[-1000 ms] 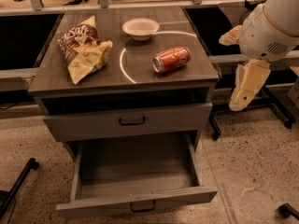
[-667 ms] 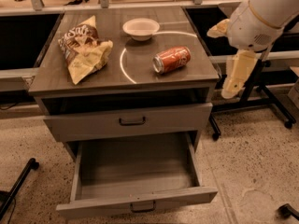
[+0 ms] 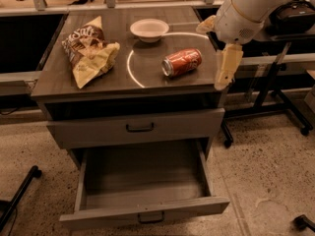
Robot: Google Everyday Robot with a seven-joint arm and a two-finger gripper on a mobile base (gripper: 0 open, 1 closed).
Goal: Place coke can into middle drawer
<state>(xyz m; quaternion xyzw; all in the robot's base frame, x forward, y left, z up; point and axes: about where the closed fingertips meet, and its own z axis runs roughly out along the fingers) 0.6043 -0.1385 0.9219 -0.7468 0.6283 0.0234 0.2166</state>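
The coke can [image 3: 182, 62] lies on its side on the cabinet top [image 3: 147, 77], right of the middle. The middle drawer [image 3: 103, 218], the lower handled front, is pulled out and its inside shows bare. My gripper [image 3: 217, 47] hangs over the right edge of the cabinet top, just right of the can and not touching it. Its pale fingers [image 3: 227, 65] stand apart, open and empty. The white arm reaches in from the upper right.
A chip bag [image 3: 88, 50] lies at the top's left and a white bowl [image 3: 149, 29] at the back. The upper handled drawer [image 3: 139, 128] is shut. A black stand with wheels [image 3: 275, 97] is right of the cabinet; a dark leg [image 3: 19, 195] is at lower left.
My arm and gripper have moved left, from beside the cabinet to over its right edge, closer to the can. The can and the drawer have not moved.
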